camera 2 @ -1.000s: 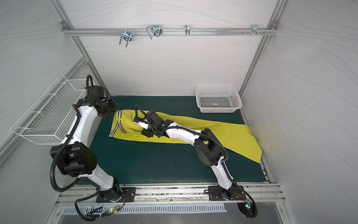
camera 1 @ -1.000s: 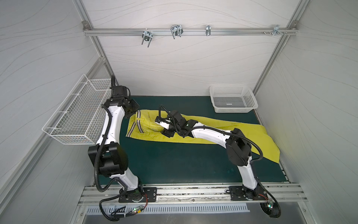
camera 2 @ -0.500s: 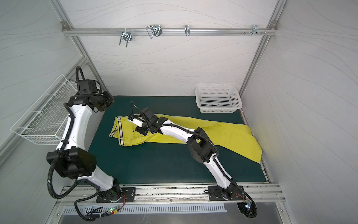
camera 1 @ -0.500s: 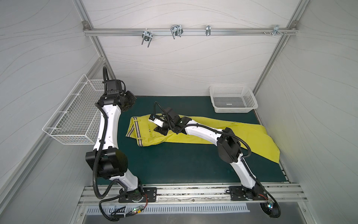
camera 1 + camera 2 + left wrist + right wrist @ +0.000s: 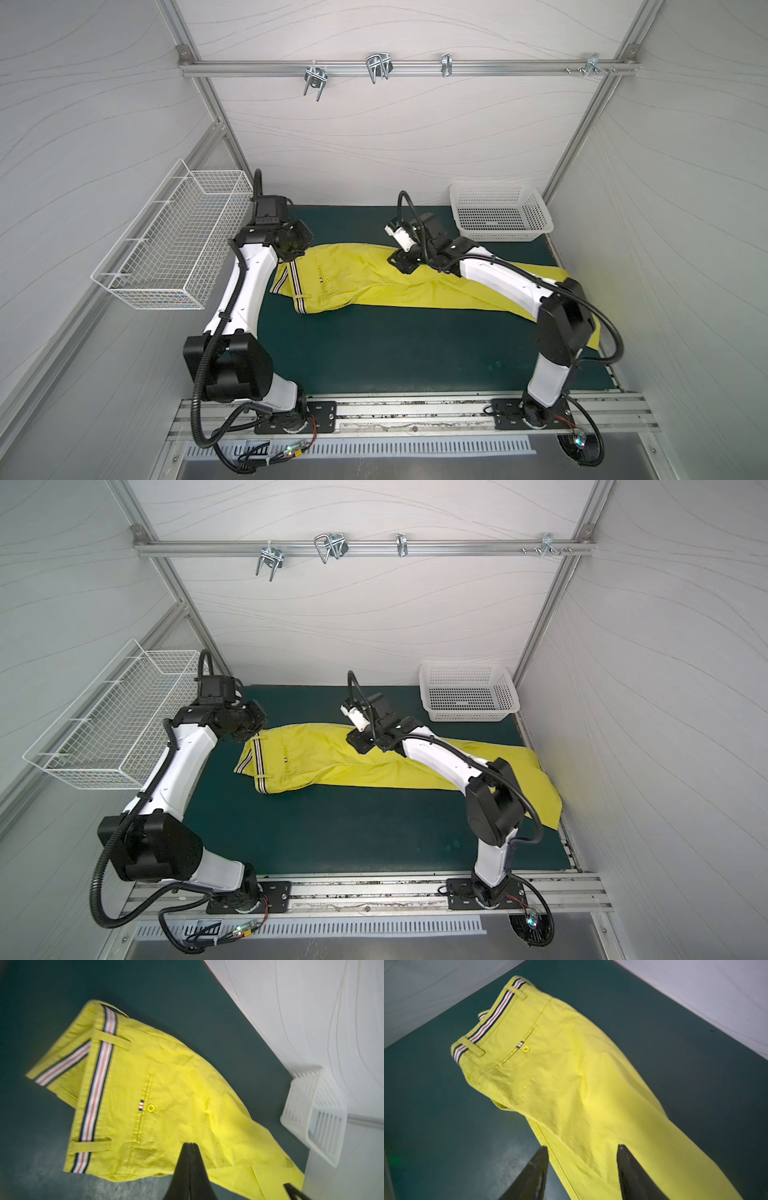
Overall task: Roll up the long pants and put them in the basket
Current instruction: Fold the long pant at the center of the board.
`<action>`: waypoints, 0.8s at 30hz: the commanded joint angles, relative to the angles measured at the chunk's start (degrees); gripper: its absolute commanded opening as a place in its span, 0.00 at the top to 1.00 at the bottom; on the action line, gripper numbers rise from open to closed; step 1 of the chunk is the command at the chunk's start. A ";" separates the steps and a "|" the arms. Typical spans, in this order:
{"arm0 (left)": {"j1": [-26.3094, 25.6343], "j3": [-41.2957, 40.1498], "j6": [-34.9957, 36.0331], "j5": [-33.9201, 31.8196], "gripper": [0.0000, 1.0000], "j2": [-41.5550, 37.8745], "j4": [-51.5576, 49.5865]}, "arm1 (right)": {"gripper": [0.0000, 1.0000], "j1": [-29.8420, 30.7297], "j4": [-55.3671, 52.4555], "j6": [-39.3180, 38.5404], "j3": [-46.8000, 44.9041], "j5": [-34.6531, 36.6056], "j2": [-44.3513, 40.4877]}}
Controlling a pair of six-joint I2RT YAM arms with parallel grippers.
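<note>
1. The long pants (image 5: 353,278) (image 5: 316,759) lie flat and unrolled on the dark green mat (image 5: 374,353). The waist end is toward the robot's left. The legs run toward its right, passing under the right arm as far as the mat's right edge.
2. The waistband (image 5: 97,1088) is striped dark, white and red and has yellow belt loops. A small striped tag (image 5: 141,1104) sits just beside a yellow button (image 5: 151,1107) on the pocket seam.
3. The left gripper (image 5: 189,1144) is closed, fingers pressed together with nothing between them. It hangs by the far corner of the waist. The tip is well above the cloth and does not touch it.
4. The right gripper (image 5: 582,1146) has its jaws apart and grips nothing. It is over the upper leg, with one finger (image 5: 537,1167) above bare mat and the other over fabric.
5. A white plastic basket (image 5: 500,212) stands on the far right corner of the mat, apart from the pants.
6. A white wire basket (image 5: 174,245) is mounted on the left wall.
</note>
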 commanded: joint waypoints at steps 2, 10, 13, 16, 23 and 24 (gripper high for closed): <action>-7.37 -1.55 -0.15 -2.17 0.87 -0.36 -2.66 | 0.41 -6.06 -9.61 2.71 -7.50 6.13 -7.57; -19.76 -13.36 -10.61 1.34 0.71 -3.87 1.79 | 0.36 -15.39 -10.98 4.74 -19.19 9.30 -17.30; -24.07 -17.34 -14.51 1.85 0.70 -3.79 6.38 | 0.36 -19.68 -12.59 7.12 -19.89 10.86 -17.50; -26.80 -19.57 -17.71 2.39 0.69 -2.66 11.60 | 0.36 -25.09 -13.51 11.38 -20.21 8.23 -18.41; -30.14 -19.19 -22.77 -0.46 0.37 3.37 24.49 | 0.36 -30.21 -13.20 12.36 -20.75 9.89 -20.47; -30.18 -18.19 -23.27 -0.58 0.37 5.12 25.28 | 0.36 -30.84 -13.52 12.35 -20.41 10.15 -20.38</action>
